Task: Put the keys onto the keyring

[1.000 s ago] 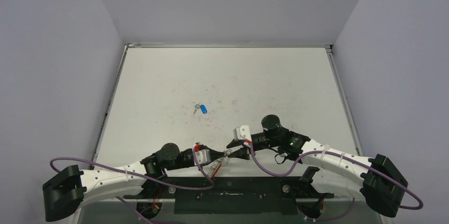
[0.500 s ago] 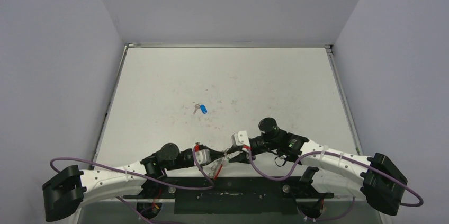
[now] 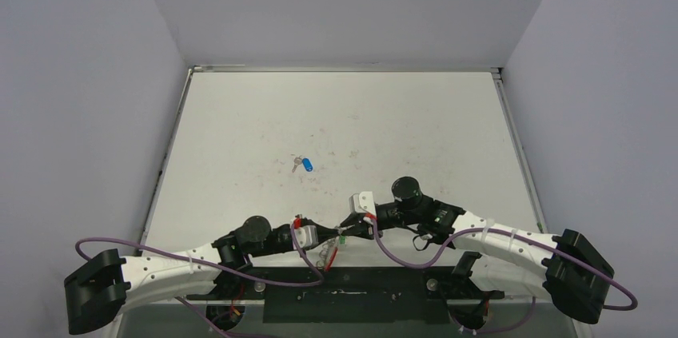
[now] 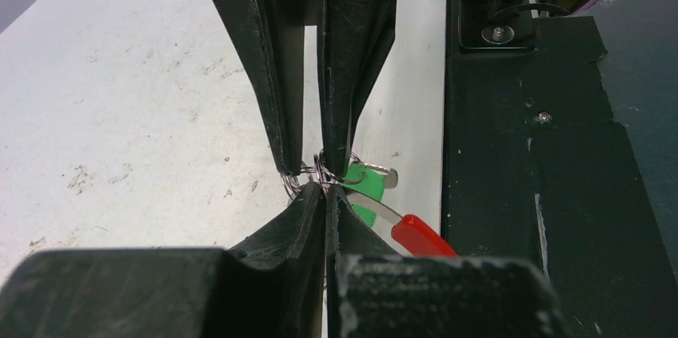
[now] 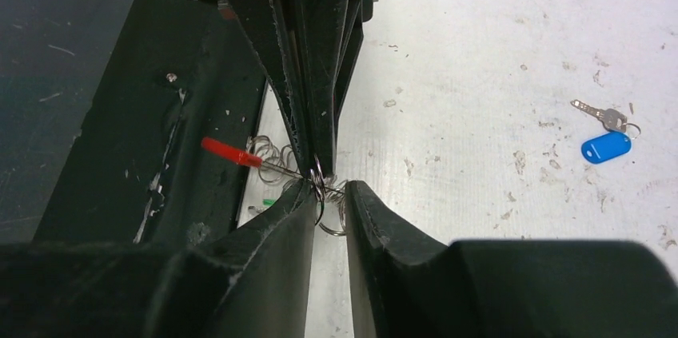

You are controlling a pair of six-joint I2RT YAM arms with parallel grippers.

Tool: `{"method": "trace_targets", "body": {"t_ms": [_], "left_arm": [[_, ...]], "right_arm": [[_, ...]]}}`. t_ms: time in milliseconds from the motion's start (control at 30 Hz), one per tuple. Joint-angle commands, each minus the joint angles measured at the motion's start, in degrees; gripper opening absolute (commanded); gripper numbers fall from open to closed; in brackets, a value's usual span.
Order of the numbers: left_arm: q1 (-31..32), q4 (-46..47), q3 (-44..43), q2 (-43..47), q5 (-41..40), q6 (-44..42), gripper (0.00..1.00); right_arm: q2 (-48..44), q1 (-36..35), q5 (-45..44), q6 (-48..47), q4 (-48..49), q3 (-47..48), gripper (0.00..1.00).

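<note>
My left gripper (image 4: 326, 191) is shut on the wire of the keyring (image 4: 313, 172) at the table's near edge. The ring's red sleeve (image 4: 422, 234) sticks out toward the table's near edge, and the green-headed key (image 4: 365, 185) hangs right behind the jaws. My right gripper (image 5: 330, 188) meets it tip to tip, jaws a little apart and astride the ring's silvery coils (image 5: 334, 208). The blue-headed key (image 5: 605, 147) lies on the table with its silver blade (image 5: 598, 113), well away from both grippers (image 3: 304, 165). From above, the two grippers touch at the green key (image 3: 342, 237).
A black base plate (image 4: 544, 194) with screws runs along the table's near edge, right under the grippers. Purple cables (image 3: 416, 258) loop from both arms. The white table (image 3: 336, 122) is scuffed, with grey walls on three sides.
My right gripper has slid left onto the keyring at the left gripper's tips, and its jaws have narrowed. The left gripper stays shut in place. The blue key has not moved.
</note>
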State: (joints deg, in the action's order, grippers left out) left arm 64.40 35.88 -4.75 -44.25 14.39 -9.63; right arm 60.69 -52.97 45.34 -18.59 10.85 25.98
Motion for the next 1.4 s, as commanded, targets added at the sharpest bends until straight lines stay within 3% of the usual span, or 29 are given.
{"method": "trace_targets", "body": {"t_ms": [0,133,433,567,667,1067,1367], "left_arm": [[0.1,3.5,-0.7,0.3,0.5,0.4,0.0],[0.1,3.5,-0.7,0.5,0.5,0.4,0.0],[0.1,2.8,-0.6,1.4,0.2,0.3,0.0],[0.0,-0.8,-1.5,2.8,-0.7,-0.1,0.18],[0.1,-6.7,-3.5,4.9,-2.0,-1.1,0.25],[0.2,-10.9,-5.3,5.1,-4.3,-2.1,0.31],[0.3,-1.9,-5.8,-5.1,-3.8,-2.5,0.32]], "right_arm": [[-0.2,-0.3,-0.3,1.8,5.5,-0.2,0.17],[0.0,-0.3,-0.1,1.7,5.1,-0.3,0.0],[-1.8,-0.3,-2.4,1.1,-1.7,1.9,0.0],[0.0,-0.4,-3.9,-0.5,-12.7,6.9,0.0],[2.8,-1.2,-6.3,-2.6,-23.1,12.3,0.0],[15.6,-5.1,-21.5,1.0,-44.6,26.4,0.0],[14.2,-5.5,-16.4,-0.1,-41.9,26.5,0.0]]}}
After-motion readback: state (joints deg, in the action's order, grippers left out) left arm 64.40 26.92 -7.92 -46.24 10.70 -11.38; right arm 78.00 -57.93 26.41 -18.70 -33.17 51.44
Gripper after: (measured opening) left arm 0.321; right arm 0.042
